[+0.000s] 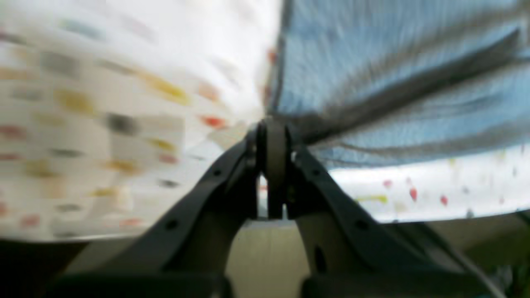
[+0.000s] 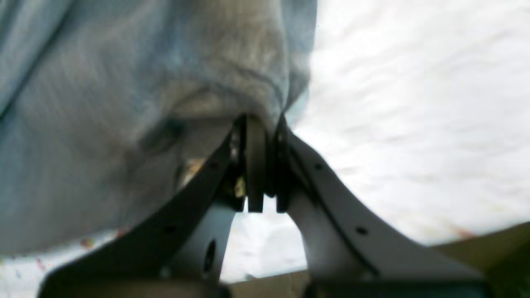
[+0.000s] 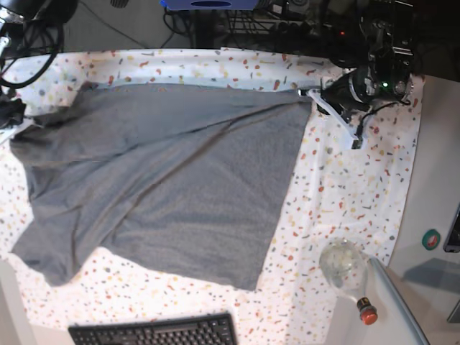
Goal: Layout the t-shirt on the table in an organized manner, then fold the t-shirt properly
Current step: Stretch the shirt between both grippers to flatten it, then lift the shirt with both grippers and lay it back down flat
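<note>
1 grey t-shirt [image 3: 172, 180] lies spread and creased across the speckled desk [image 3: 345, 187], its hem edge toward the left arm's side. 2 claws grip it: the left claw [image 1: 274, 136] is pinched tight on a corner of the fabric, which stretches away taut, and the right claw [image 2: 261, 136] is closed on a bunched fold at the opposite end. 1 black keyboard [image 3: 154, 332] sits at the desk's near edge. 1 clear bottle with a red cap [image 3: 348, 273] lies near the corner; I cannot tell its contents.
</note>
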